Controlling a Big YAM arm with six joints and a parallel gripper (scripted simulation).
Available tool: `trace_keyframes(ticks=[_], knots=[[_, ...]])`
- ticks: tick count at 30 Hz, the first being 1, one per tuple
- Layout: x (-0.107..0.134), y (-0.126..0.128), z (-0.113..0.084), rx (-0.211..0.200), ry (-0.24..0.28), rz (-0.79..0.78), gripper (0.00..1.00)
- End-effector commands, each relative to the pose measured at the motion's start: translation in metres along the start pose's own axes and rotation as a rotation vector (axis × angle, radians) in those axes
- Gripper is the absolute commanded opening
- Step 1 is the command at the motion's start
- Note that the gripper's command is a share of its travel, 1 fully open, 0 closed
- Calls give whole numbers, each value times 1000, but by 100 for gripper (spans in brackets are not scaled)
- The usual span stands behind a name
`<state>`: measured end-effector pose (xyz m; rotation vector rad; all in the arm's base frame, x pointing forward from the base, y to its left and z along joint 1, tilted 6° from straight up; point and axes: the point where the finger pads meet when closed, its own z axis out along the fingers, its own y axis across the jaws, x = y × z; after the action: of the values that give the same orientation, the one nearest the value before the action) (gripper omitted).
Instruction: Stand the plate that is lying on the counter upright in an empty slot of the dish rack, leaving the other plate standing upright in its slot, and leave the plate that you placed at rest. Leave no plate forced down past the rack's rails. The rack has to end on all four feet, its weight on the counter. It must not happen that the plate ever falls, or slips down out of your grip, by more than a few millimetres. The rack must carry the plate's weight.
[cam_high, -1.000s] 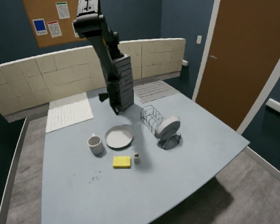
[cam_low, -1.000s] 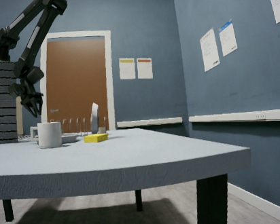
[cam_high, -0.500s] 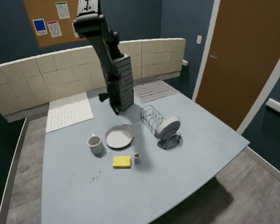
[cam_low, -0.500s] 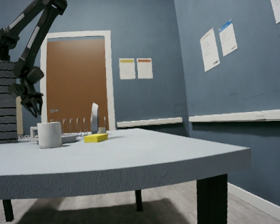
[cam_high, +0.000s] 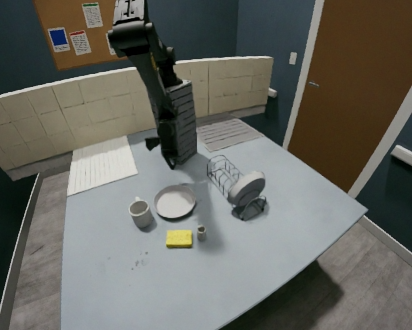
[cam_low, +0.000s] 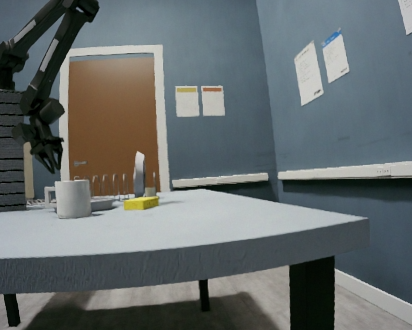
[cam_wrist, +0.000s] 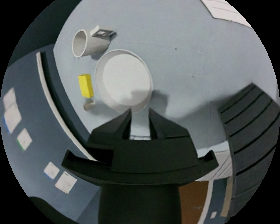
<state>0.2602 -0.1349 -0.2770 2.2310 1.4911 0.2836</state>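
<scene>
Top view: the plate lies flat, still to be racked; the gripper, narrowed, seems empty.

The blue-grey counter carries plate, rack, mug, sponge and small cup.
</scene>
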Motion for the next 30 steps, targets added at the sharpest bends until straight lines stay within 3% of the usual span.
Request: trace_keyframes(ticks=[1,30], knots=[[-4,-2,4,-7,-7,15,26],[-2,-24,51,-1,-3,3,26]])
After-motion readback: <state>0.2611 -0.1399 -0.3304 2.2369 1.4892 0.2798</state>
